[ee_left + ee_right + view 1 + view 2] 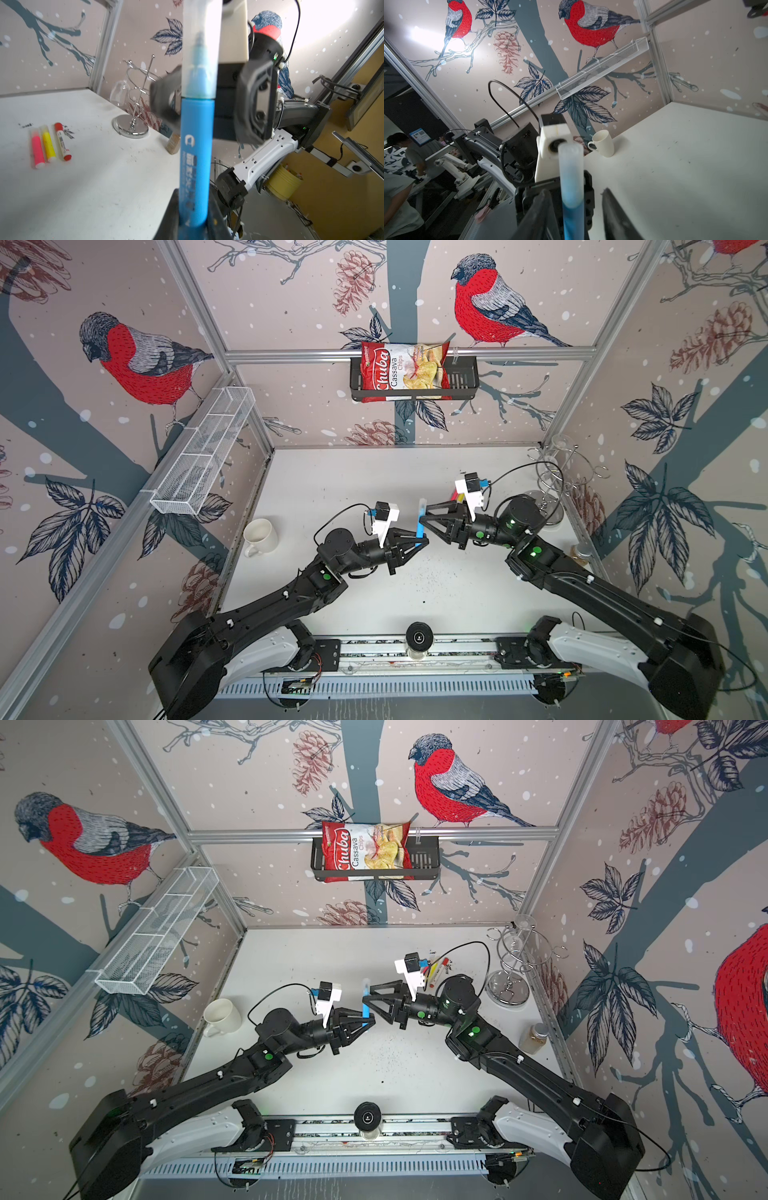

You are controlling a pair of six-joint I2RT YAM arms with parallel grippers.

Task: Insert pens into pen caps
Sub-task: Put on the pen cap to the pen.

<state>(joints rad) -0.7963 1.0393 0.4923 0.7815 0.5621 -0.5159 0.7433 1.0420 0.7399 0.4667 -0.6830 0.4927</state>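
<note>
My left gripper (419, 545) is shut on the lower end of a blue pen (420, 529) and holds it upright above the table. A translucent whitish pen cap (200, 52) sits over the pen's tip. My right gripper (577, 216) stands open around the capped end, with a gap showing on each side between its fingers (255, 104) and the cap (571, 172). A neon pink pen (37, 147), a yellow pen (48, 143) and a white pen with red ends (62, 141) lie side by side on the table behind the right arm, each with a cap on.
A white mug (261, 536) stands at the table's left. A chrome wire glass rack (548, 489) and a small spice jar (582, 553) stand along the right edge. A white mesh basket (203, 456) and a black basket (461, 381) with a chips bag hang on the walls.
</note>
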